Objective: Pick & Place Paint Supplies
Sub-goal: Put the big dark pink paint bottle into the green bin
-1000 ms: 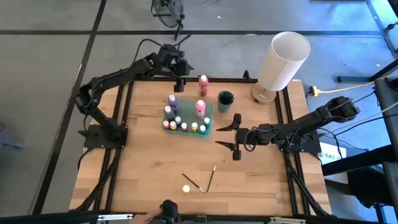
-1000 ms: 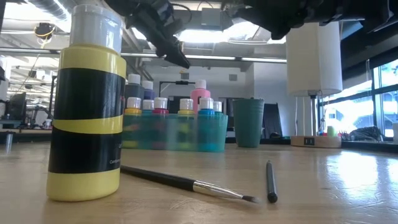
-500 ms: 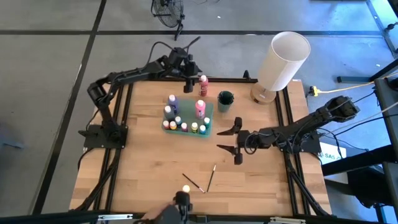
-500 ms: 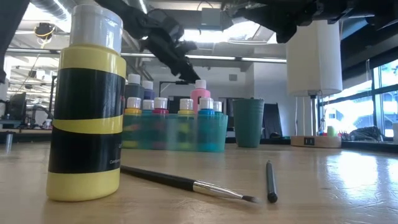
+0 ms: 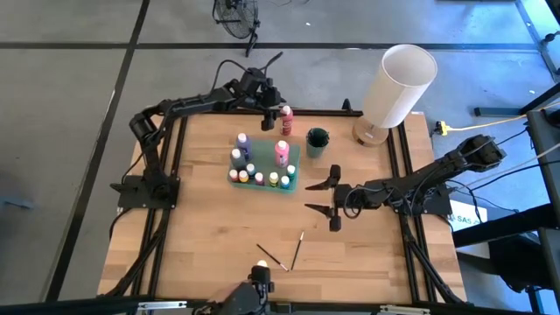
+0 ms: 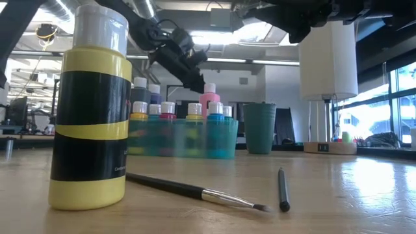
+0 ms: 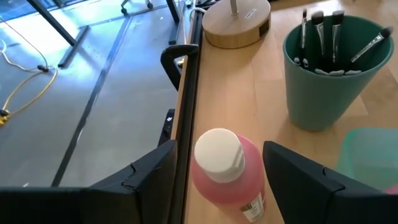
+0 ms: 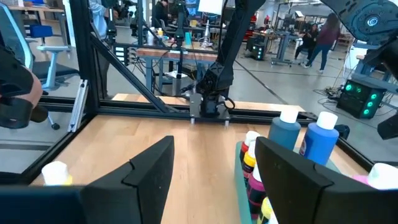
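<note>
With its fingers spread, my left gripper [image 7: 217, 180] straddles the pink bottle [image 7: 225, 168]. The green cup [image 7: 329, 68] holds brushes [image 7: 320, 34]; my right gripper [image 5: 327, 194] waits spread beside the tray [image 5: 293, 166] of bottles.

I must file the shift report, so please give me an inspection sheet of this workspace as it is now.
Surface: light wooden table.
Job's things: teal plastic tray of small white-capped paint bottles; tall pink bottle standing alone at the far edge; yellow-and-black bottle and two thin dark-handled brushes near the front; teal cup holding brushes.
Clutter: big white cylinder on a round wooden base.
Grippers: left gripper open, fingers either side of the pink bottle; right gripper open, empty, right of the tray.
Cables: yellow cable off the table's right.
Surroundings: people far behind.
</note>
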